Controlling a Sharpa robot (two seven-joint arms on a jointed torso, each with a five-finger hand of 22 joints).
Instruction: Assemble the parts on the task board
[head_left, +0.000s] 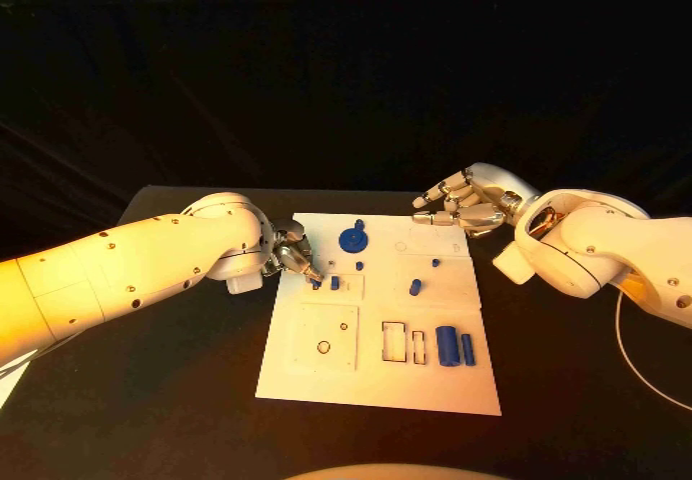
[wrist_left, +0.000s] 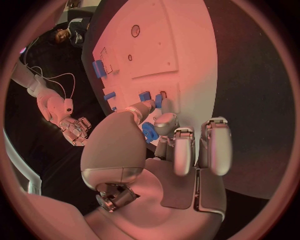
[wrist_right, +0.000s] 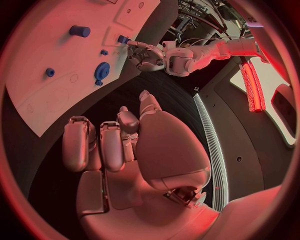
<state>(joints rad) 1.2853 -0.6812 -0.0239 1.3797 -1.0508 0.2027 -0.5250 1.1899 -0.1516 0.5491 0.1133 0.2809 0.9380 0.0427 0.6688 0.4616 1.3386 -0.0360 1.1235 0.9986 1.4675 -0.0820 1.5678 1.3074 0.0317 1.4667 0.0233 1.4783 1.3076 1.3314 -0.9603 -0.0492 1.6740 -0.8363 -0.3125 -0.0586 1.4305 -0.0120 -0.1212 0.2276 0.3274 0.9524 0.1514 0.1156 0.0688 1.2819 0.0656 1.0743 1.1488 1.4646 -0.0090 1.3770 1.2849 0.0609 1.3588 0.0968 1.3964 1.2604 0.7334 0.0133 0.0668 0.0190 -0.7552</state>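
The white task board (head_left: 378, 385) lies in the middle of the black table. A blue gear (head_left: 353, 239) stands near its far edge, with small blue parts (head_left: 415, 287) around it. Near the front right lie a thick blue cylinder (head_left: 447, 346) and a thin blue bar (head_left: 469, 347). My left hand (head_left: 293, 255) is low over the board's left edge. It pinches a small blue part (wrist_left: 149, 132) between thumb and finger, right beside another small blue part (wrist_left: 145, 96) standing in the board. My right hand (head_left: 464, 205) hovers beyond the far right corner, fingers loosely bent and holding nothing.
Two empty rectangular slots (head_left: 394, 341) sit left of the cylinder, and a raised square panel with a round hole (head_left: 323, 347) fills the board's front left. A thin white cable (head_left: 623, 330) runs down the table at the right, under my right arm.
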